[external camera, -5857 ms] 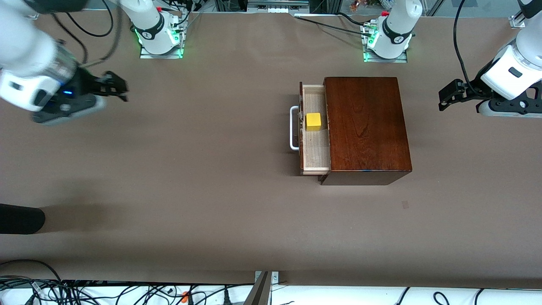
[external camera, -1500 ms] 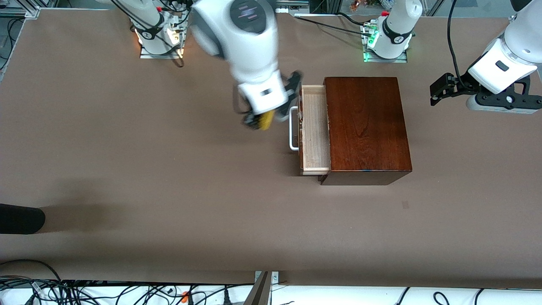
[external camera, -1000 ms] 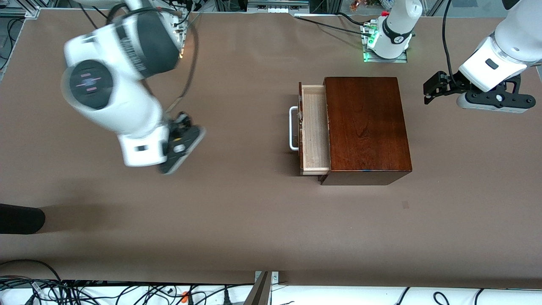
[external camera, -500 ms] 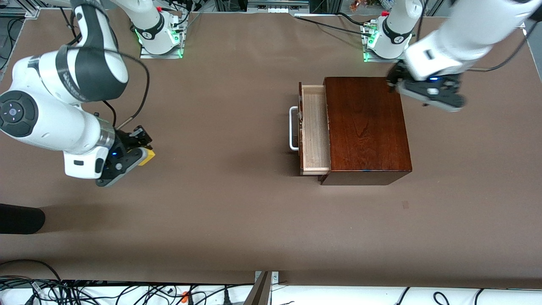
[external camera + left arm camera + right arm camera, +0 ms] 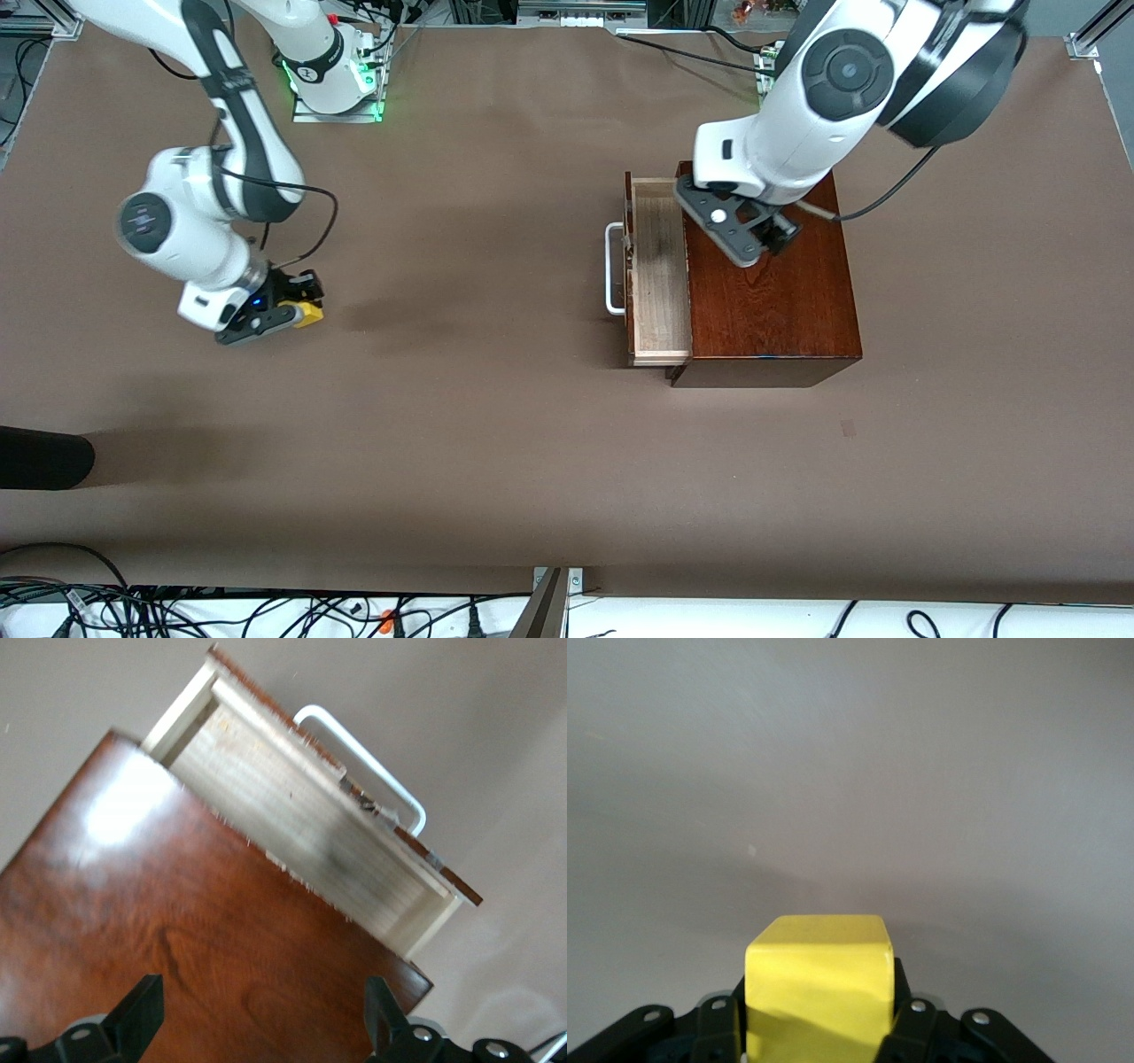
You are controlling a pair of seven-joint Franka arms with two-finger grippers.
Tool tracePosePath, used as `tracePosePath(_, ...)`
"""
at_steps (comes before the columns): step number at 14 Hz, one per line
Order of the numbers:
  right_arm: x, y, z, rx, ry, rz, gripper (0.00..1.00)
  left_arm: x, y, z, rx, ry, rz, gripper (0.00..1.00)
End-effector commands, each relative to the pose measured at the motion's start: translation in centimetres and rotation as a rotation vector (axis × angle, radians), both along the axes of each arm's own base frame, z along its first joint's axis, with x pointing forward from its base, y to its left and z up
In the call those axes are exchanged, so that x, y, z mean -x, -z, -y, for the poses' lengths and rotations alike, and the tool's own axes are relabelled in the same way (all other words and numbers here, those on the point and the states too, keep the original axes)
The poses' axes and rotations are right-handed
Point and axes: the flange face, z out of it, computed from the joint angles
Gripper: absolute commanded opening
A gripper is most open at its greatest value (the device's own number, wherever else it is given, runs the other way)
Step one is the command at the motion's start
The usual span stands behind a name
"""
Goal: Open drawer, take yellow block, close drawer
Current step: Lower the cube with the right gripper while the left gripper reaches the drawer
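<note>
Item 1, yellow block (image 5: 307,312): out of the drawer and clamped between the fingers of the right gripper (image 5: 285,306), low over bare table near the right arm's end, well apart from the wooden box (image 5: 766,292). The right wrist view shows the block (image 5: 818,979) squarely between both fingers, with plain tabletop ahead of it.

Item 2, drawer (image 5: 657,283): pulled partway out, pale floor empty, white handle (image 5: 611,269) facing the right arm's end of the table.

Item 3, left gripper (image 5: 753,232): over the box top next to the drawer's opening, fingers spread apart, holding nothing.

Step in hand, as you may judge it: steps 1 and 2 look done; closing is left. You will want the block set down or simply kept clear, then a push on the drawer front or handle, straight toward the box.

Room: the table (image 5: 496,425) in front of the handle lies free. Mind the box top edge under the left gripper and the drawer's raised front lip.
</note>
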Motion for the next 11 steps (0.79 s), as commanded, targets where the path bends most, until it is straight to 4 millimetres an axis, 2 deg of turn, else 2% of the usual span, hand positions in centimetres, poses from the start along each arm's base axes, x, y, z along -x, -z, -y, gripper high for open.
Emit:
tracePosePath(1, 1.3, 1.8, -0.4, -0.005, 0.116, 0.023, 0.00, -2.2, 0.7, 0.6, 0.093, 0.131, 0.034, 1.00)
tracePosePath(4, 1.1, 4.4, -1.2, -0.004, 0.144, 0.058, 0.00, -2.8, 2.5, 3.6, 0.168, 0.270, 0.094, 1.00)
tracePosePath(6, 1.1, 4.5, -1.2, -0.004, 0.144, 0.057, 0.00, -2.7, 3.5, 6.1, 0.224, 0.355, 0.144, 1.00)
tracePosePath(7, 1.1, 4.4, -1.2, -0.004, 0.141, 0.057, 0.30, -2.7, 4.2, 7.6, 0.261, 0.409, 0.171, 1.00)
tracePosePath(8, 1.0, 4.2, -1.2, -0.005, 0.141, 0.061, 0.83, -2.8, 5.0, 8.7, 0.293, 0.459, 0.197, 1.00)
tracePosePath(9, 0.9, 3.7, -1.2, -0.007, 0.126, 0.071, 1.00, -2.7, 5.9, 9.8, 0.321, 0.510, 0.212, 1.00)
tracePosePath(11, 0.3, 1.5, -1.2, -0.014, 0.108, 0.106, 1.00, -2.6, 7.3, 11.1, 0.351, 0.600, 0.234, 1.00)
